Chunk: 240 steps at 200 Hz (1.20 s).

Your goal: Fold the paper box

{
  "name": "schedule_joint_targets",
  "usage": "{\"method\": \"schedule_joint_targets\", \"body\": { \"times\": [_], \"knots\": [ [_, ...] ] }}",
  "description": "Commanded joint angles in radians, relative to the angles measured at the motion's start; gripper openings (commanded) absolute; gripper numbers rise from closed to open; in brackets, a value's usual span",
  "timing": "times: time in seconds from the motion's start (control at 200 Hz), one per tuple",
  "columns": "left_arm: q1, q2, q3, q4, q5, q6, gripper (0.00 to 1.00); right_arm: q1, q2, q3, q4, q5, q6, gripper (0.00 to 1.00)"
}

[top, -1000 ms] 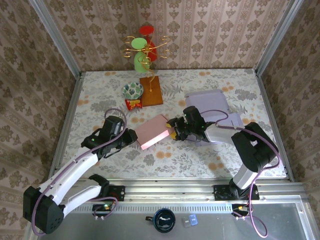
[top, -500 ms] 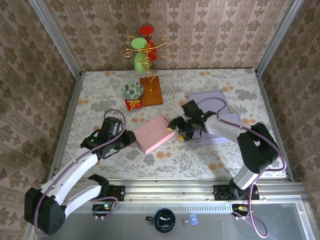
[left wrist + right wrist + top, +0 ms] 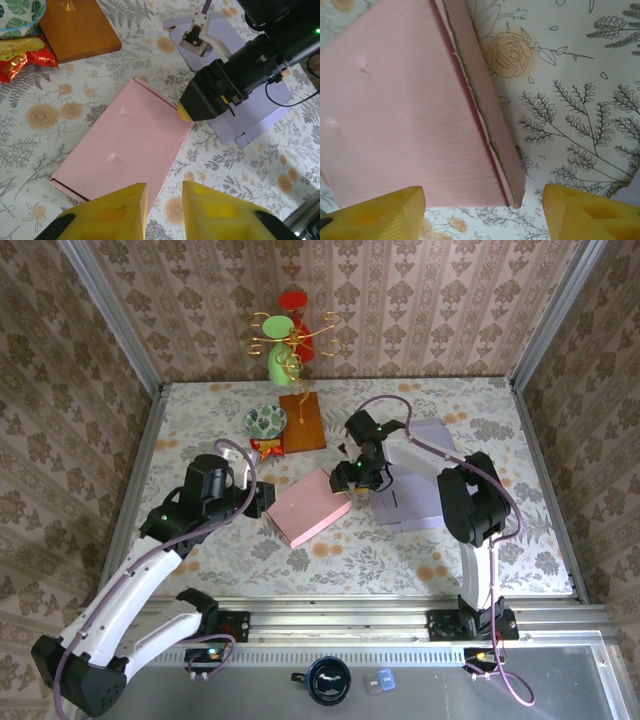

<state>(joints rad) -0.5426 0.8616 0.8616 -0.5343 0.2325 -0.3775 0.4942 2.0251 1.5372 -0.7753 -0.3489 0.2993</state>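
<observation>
The pink paper box [image 3: 310, 507] lies flat and closed on the flowered table, also seen in the left wrist view [image 3: 125, 150] and the right wrist view [image 3: 410, 115]. My left gripper [image 3: 262, 498] hovers at its left end; its yellow fingers [image 3: 105, 217] stand a little apart, open, with nothing between them. My right gripper [image 3: 350, 476] is at the box's right corner, open wide, its fingertips [image 3: 375, 215] either side of that corner and not touching it. Its yellow tip [image 3: 186, 111] shows beside the box. A flat purple box sheet [image 3: 425, 490] lies under the right arm.
A wooden base [image 3: 303, 422] with a gold wire stand sits at the back. Beside it are a patterned bowl [image 3: 265, 420] and a red snack packet [image 3: 266, 448]. Metal rails and papered walls close in the table on both sides.
My right gripper opened and swung from the box's right edge toward the back corner. The left arm rose and drew back a little. The box settled flat.
</observation>
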Motion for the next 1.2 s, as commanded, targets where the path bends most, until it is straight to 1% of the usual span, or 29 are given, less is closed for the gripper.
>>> {"method": "schedule_joint_targets", "body": {
  "times": [0.0, 0.14, 0.29, 0.385, 0.5, 0.625, 0.635, 0.745, 0.86, 0.965, 1.06, 1.13, 1.195],
  "knots": [
    [0.0, -0.025, 0.015, -0.023, 0.018, 0.025, 0.26, -0.005, 0.037, 0.031, -0.039, -0.056, -0.039, 0.65],
    [0.0, -0.038, 0.004, -0.022, 0.022, 0.004, 0.26, 0.001, 0.059, 0.006, 0.024, -0.117, 0.009, 0.63],
    [0.0, -0.047, -0.011, -0.019, 0.024, -0.023, 0.25, 0.037, 0.071, -0.004, 0.095, -0.16, 0.081, 0.57],
    [0.0, -0.059, -0.026, -0.011, 0.018, -0.044, 0.25, 0.081, 0.086, 0.009, 0.127, -0.148, 0.145, 0.52],
    [-0.002, -0.084, -0.035, -0.007, -0.007, -0.068, 0.24, 0.14, 0.104, 0.03, 0.166, -0.115, 0.224, 0.49],
    [0.0, -0.1, -0.037, -0.034, -0.053, -0.111, 0.23, 0.197, 0.118, 0.038, 0.232, -0.085, 0.37, 0.45],
    [0.0, -0.101, -0.037, -0.038, -0.058, -0.116, 0.23, 0.2, 0.119, 0.037, 0.258, -0.082, 0.382, 0.44],
    [0.0, -0.11, -0.037, -0.066, -0.088, -0.164, 0.22, 0.25, 0.124, 0.042, 0.334, -0.048, 0.497, 0.44],
    [-0.002, -0.137, -0.047, -0.097, -0.119, -0.207, 0.21, 0.3, 0.151, 0.076, 0.377, -0.029, 0.574, 0.44],
    [-0.001, -0.162, -0.052, -0.129, -0.139, -0.239, 0.21, 0.33, 0.18, 0.133, 0.362, -0.007, 0.59, 0.45],
    [-0.001, -0.171, -0.042, -0.167, -0.156, -0.27, 0.21, 0.336, 0.171, 0.139, 0.372, 0.01, 0.6, 0.48],
    [0.0, -0.159, -0.026, -0.186, -0.148, -0.299, 0.22, 0.335, 0.124, 0.125, 0.369, 0.049, 0.593, 0.51],
    [-0.002, -0.128, -0.017, -0.176, -0.11, -0.33, 0.23, 0.331, 0.057, 0.092, 0.36, 0.102, 0.589, 0.54]
  ]
}}
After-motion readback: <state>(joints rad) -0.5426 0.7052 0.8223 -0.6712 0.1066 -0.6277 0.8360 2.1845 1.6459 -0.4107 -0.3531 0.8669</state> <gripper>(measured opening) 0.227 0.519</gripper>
